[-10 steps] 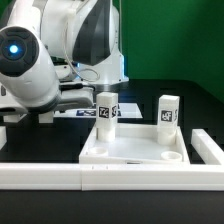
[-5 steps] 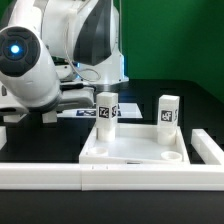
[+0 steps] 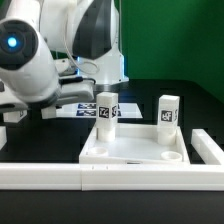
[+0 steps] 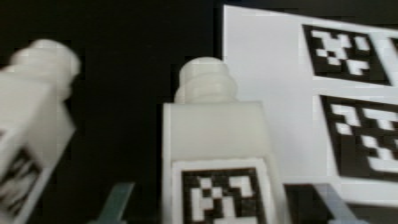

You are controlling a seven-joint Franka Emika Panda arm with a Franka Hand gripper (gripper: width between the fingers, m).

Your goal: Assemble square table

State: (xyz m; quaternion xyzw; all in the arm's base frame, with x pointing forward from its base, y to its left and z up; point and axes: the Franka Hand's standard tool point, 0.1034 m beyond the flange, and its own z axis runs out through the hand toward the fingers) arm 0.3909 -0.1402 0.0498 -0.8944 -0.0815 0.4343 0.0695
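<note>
In the exterior view the white square tabletop (image 3: 130, 147) lies flat with two tagged legs standing upright in its far corners, one (image 3: 107, 110) on the exterior view's left and one (image 3: 169, 112) on the right. An open round socket (image 3: 172, 157) shows at the near right corner. In the wrist view my gripper (image 4: 222, 200) is closed, its fingers (image 4: 119, 200) on either side of a loose white leg (image 4: 214, 130) held just above the black table. A second loose leg (image 4: 36, 110) lies beside it. The arm's body hides the gripper in the exterior view.
The long white L-shaped border wall (image 3: 60, 176) runs along the front and up the exterior view's right side (image 3: 207, 148). The marker board (image 3: 84, 108) lies behind the tabletop and shows close beside the loose legs in the wrist view (image 4: 338, 90).
The arm has shifted a little upward, uncovering more of the marker board. The tabletop and its two standing legs have not moved.
</note>
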